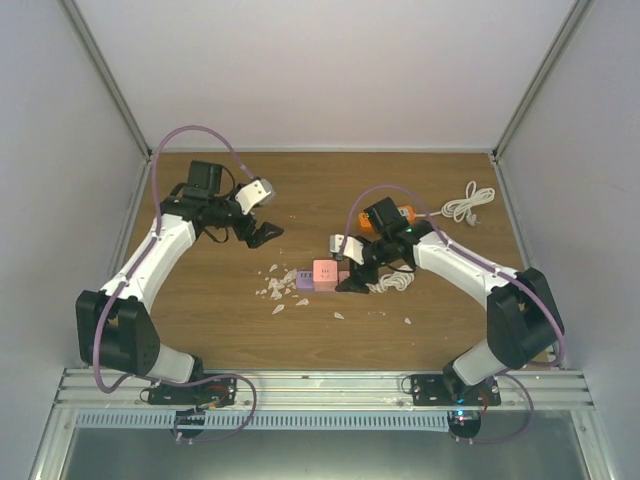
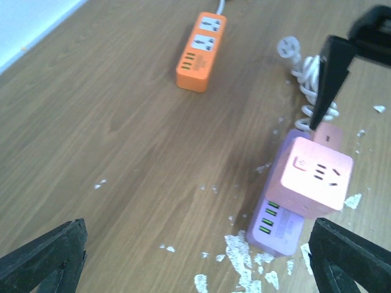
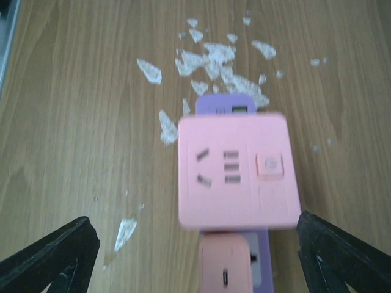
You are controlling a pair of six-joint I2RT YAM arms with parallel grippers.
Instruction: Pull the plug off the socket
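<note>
while pink plug [image 3: 232, 171] sits on purple socket [image 3: 223, 104], right claw [image 3: 194, 224] apart, just beside it

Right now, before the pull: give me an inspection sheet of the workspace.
Surface: brown wooden tabletop, flat.
Job's things: pink plastic cube adapter seated on the lilac plastic power strip; smaller pink plug on the same strip next to it.
Clutter: white flaky scraps scattered around the strip; orange plastic power strip lying apart.
Grippers: left hand open, away from the strip; right hand open, close to the cube, not gripping it.
Cables: white coiled cord at the far right; second white coil beside the strip.
Surroundings: white enclosure walls; metal rail at the near edge.
</note>
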